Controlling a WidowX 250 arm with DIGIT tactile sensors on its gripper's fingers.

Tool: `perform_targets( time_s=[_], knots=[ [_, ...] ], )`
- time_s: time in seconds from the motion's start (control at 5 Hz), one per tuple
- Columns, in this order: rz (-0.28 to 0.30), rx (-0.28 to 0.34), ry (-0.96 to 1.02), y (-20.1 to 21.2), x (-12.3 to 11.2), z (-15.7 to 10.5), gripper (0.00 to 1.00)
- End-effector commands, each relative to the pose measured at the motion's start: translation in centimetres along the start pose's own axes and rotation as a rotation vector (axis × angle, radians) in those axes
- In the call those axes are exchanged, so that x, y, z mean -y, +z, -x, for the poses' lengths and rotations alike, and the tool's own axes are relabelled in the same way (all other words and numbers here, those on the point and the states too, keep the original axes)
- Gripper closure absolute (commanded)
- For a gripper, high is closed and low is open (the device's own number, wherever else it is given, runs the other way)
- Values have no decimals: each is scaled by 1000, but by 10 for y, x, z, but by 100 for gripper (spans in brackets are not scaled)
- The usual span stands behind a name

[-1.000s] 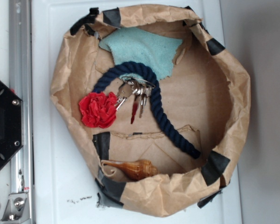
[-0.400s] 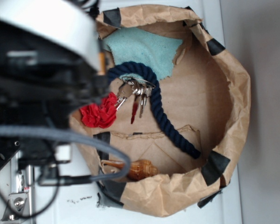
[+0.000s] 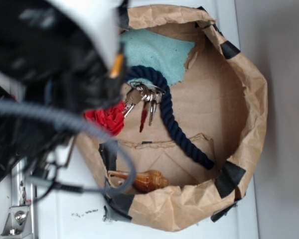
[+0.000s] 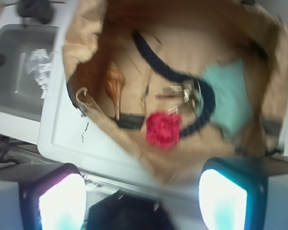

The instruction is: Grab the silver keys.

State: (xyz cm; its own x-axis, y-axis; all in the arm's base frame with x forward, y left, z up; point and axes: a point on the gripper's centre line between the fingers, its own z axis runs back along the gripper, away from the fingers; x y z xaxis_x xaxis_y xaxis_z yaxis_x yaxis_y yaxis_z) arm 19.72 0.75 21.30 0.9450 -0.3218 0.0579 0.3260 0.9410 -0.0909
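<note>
The silver keys (image 3: pixel 144 101) lie inside a brown paper bag (image 3: pixel 254 99), a small bunch on a ring with one dark red key, resting against a dark blue rope (image 3: pixel 175 127). In the wrist view the keys (image 4: pixel 181 93) show blurred, far ahead in the bag (image 4: pixel 81 28). My gripper (image 4: pixel 143 201) is open, its two pads wide apart with nothing between them, and it hangs high above the bag's near rim. In the exterior view my arm (image 3: pixel 65 59) is a dark blur over the bag's left side, and the fingers cannot be made out.
A red flower (image 3: pixel 108 121) lies just left of the keys, half hidden by the arm. A teal cloth (image 3: pixel 159 50) lies at the back of the bag and a brown shell (image 3: pixel 147 180) at the front. The bag stands on a white tray (image 3: pixel 60 199).
My arm, already over the bag's left side earlier, has moved further in and now covers the bag's left rim and more of the red flower. The keys have not moved.
</note>
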Motion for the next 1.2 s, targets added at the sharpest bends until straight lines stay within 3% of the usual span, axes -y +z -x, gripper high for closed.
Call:
perform_targets(
  time_s=[0.0,0.2,0.8,1.0],
  knots=[
    [-94,135,12,-17,-39,-42,0],
    [-121,157,71,-33,-52,-50,0],
    [-121,157,71,-33,-52,-50,0],
    [-180,154,123,-74,-53,-44,0]
  ],
)
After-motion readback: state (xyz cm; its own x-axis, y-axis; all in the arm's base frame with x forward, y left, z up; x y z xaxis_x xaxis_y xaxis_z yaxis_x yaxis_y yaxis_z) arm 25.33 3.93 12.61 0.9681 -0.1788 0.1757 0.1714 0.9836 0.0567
